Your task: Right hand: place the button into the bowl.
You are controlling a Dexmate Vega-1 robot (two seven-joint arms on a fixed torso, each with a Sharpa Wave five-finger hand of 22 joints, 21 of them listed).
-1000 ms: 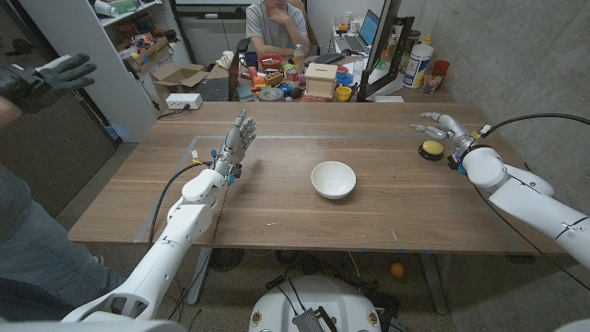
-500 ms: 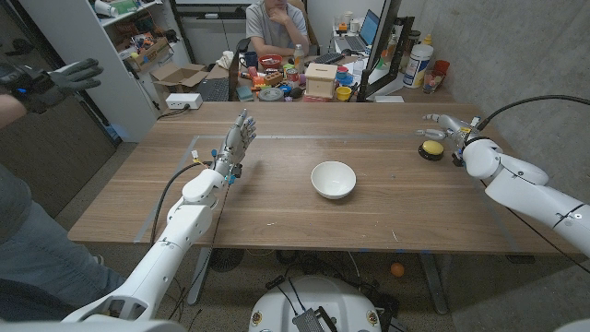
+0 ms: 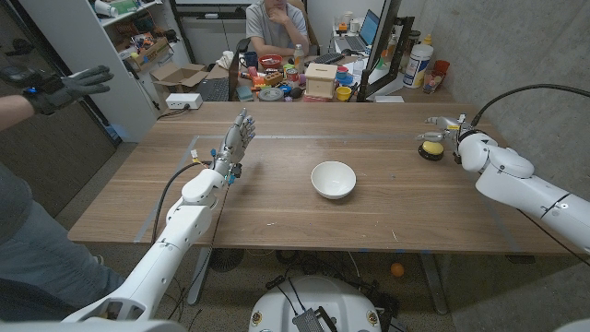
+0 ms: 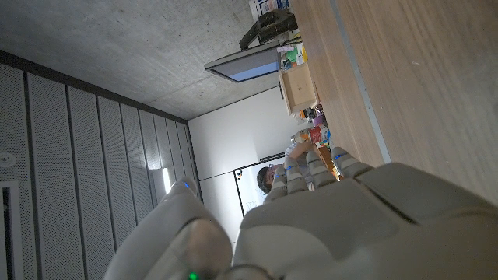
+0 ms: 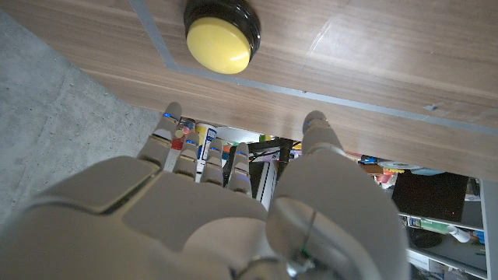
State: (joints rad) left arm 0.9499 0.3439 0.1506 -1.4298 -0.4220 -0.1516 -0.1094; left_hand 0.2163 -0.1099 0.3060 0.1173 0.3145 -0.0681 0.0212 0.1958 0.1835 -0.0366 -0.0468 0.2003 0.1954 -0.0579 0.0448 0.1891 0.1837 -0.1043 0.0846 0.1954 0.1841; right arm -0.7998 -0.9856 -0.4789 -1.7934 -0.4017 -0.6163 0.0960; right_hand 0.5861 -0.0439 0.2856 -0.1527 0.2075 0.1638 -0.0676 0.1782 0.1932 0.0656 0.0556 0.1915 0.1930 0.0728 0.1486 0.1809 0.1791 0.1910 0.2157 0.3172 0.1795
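Since a second ago the right hand (image 3: 445,124) has drawn back toward the far right corner of the desk (image 3: 277,198), its forearm swinging in from the right edge, so the hand now hovers over the button (image 3: 430,148) rather than beyond it. The button — yellow dome on a black base — sits on the desk near the far right corner, just under and in front of the hand's spread fingers (image 5: 173,124), not touched. In the right wrist view the button (image 5: 220,40) lies past the fingertips with bare wood between. The right hand is open and holds nothing; its fingers reach out level over the desk.

The white bowl (image 3: 333,179) stands mid-desk, well apart from the button, with nothing in it.

The left hand (image 3: 237,143) is held level over the left side of the desk, fingers apart and pointing toward the far edge, holding nothing — unchanged.

At the picture's left edge a person's gloved hand (image 3: 69,83) is raised.
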